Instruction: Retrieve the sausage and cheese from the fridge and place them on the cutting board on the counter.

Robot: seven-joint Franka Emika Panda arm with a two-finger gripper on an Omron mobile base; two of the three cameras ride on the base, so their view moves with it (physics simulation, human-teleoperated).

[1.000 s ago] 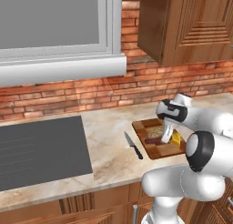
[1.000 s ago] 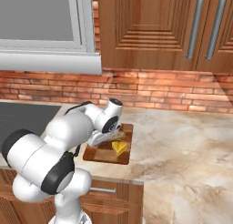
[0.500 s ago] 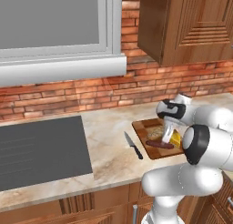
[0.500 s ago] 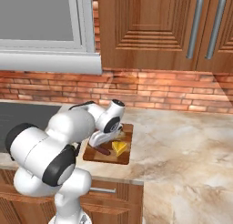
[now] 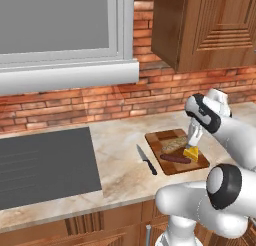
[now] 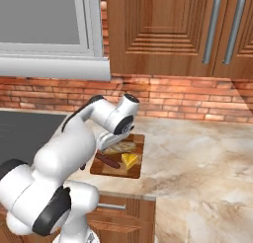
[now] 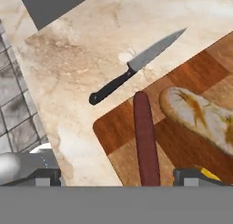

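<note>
While its fingers stand wide apart with nothing between them, the gripper (image 5: 194, 136) hangs just above the cutting board (image 5: 156, 138), over the board's middle. In the hand view the two dark fingertips (image 7: 48, 176) rise on either side of the sausage (image 7: 146, 139), which lies flat on the wood, clear of both.

From the left base view the sausage (image 5: 175, 159) lies along the near part of the board, with the cheese (image 5: 191, 153) just to its right and a tan bread-like slab (image 5: 173, 144) lying behind them, toward the brick wall. In the right base view the cheese (image 6: 130, 160) sits at the board's near right, close beside the sausage (image 6: 107, 161).

A black-handled knife (image 5: 146, 159) lies on the tabletop (image 5: 117, 135) just left of the board, apart from it. Well to the left, a dark grey cooktop (image 5: 45, 165) is set flat into the tabletop.
</note>
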